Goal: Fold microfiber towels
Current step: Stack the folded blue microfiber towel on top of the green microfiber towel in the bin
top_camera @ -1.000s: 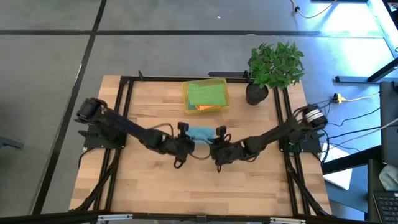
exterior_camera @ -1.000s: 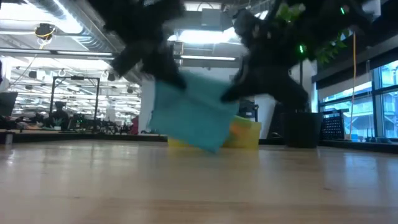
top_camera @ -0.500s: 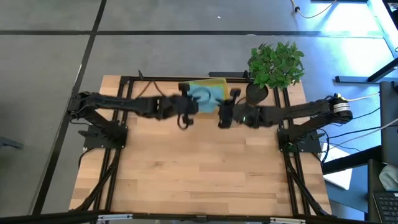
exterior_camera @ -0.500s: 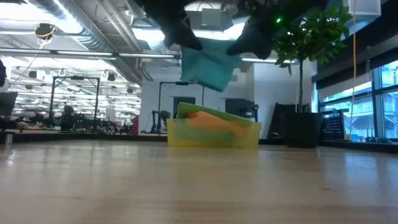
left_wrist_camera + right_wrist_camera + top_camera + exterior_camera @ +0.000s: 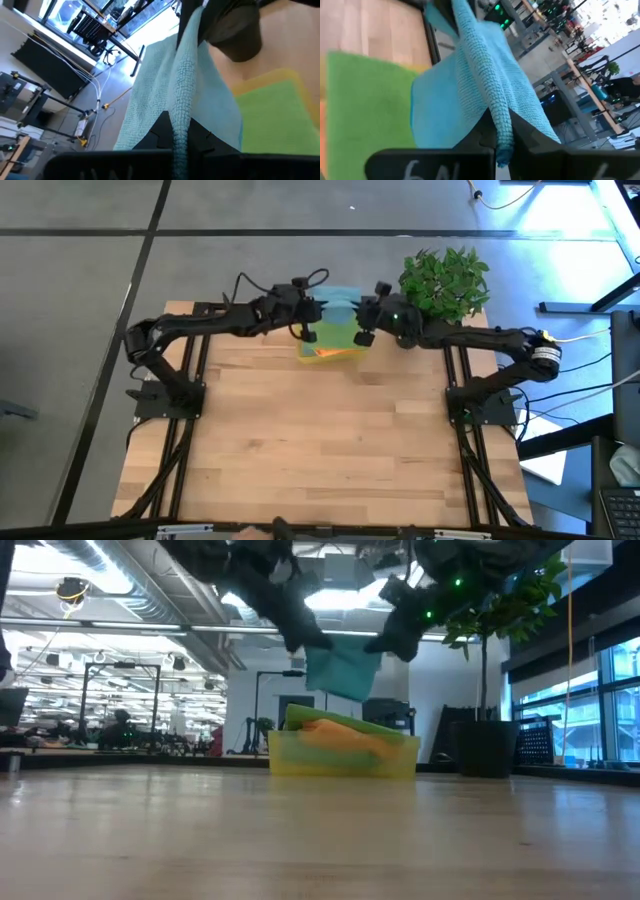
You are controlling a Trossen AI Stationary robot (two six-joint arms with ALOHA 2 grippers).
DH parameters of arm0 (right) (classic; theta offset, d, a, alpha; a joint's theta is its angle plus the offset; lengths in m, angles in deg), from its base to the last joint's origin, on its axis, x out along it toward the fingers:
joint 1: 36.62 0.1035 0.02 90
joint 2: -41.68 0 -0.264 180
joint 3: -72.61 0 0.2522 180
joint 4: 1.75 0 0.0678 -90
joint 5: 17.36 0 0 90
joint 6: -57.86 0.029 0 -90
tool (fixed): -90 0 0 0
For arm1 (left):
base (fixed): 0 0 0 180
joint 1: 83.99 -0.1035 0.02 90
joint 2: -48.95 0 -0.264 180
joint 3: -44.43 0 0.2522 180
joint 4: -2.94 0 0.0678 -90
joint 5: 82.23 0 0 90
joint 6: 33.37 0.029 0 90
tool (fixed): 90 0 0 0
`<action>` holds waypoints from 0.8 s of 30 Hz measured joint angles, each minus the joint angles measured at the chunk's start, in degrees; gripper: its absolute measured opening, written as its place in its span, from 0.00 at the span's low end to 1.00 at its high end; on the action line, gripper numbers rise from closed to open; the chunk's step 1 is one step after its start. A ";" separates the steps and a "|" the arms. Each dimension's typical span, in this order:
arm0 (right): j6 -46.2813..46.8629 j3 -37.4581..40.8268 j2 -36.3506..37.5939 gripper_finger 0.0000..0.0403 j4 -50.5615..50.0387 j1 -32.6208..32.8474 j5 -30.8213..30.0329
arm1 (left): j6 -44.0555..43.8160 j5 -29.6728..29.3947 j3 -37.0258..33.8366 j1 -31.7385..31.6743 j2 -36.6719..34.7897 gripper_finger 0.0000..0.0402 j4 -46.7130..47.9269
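A folded teal-blue towel (image 5: pixel 338 304) hangs between my two grippers, above the translucent yellow bin (image 5: pixel 352 355) at the table's far edge. In the low view the teal-blue towel (image 5: pixel 343 667) is clear of the bin (image 5: pixel 343 756). My left gripper (image 5: pixel 306 317) is shut on its left end and my right gripper (image 5: pixel 364 321) on its right end. A green towel (image 5: pixel 335 338) lies on top in the bin, with an orange towel (image 5: pixel 322 355) under it. The yellow towel and the second teal-blue towel are hidden. My left gripper pinches a bunched, several-layered edge of the teal-blue towel (image 5: pixel 181 107) between its two fingers, at the towel's left end. The towel is lifted clear and hangs slack below the hold. My right gripper pinches a bunched, several-layered edge (image 5: pixel 499 111) at the towel's right end between its two fingers. The towel is clear of the bin and sags between the two holds.
A potted plant (image 5: pixel 440 285) stands at the far right corner, close to my right arm. The black frame rails (image 5: pixel 195 380) run along the table's left and right sides. Bare wood (image 5: pixel 320 440) lies toward the near edge.
Both grippers have gone from the middle of the table toward its far edge and up, carrying the folded teal-blue towel. It was low over the table and now hangs above the bin. Both stay shut on it.
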 joint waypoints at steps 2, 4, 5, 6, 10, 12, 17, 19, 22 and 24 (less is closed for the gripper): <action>-0.51 0.08 -1.10 0.04 0.18 -2.09 1.09 | 1.27 1.58 0.00 -1.55 2.12 0.00 -2.25; -1.08 0.08 -2.68 0.04 0.49 -3.91 2.92 | 2.27 2.26 0.00 -2.73 3.96 0.00 -3.83; -1.52 0.06 -3.75 0.04 0.92 -4.57 3.18 | 2.86 2.55 0.00 -3.24 4.81 0.00 -4.55; -1.76 0.05 -4.77 0.04 1.42 -5.10 3.14 | 3.47 2.85 0.00 -3.70 5.63 0.00 -5.10; -3.24 0.05 -8.98 0.04 5.05 -7.40 3.31 | 5.47 2.93 -0.02 -5.06 8.78 0.00 -7.06; -4.07 0.05 -10.65 0.04 7.21 -8.20 3.30 | 6.48 2.86 -0.02 -5.60 10.26 0.00 -8.08; -5.11 0.05 -13.43 0.04 9.29 -8.94 3.58 | 7.59 1.97 -0.02 -6.00 12.09 0.00 -8.35; -5.45 0.01 -14.12 0.04 9.21 -8.94 3.74 | 7.62 0.95 -0.04 -5.49 12.10 0.00 -7.85; -4.92 0.01 -14.24 0.04 7.98 -8.70 5.33 | 7.58 0.31 -0.12 -4.24 11.61 0.00 -5.56; -4.77 0.03 -14.09 0.04 7.51 -7.98 5.82 | 7.65 -1.19 -0.13 -3.04 10.70 0.00 -3.77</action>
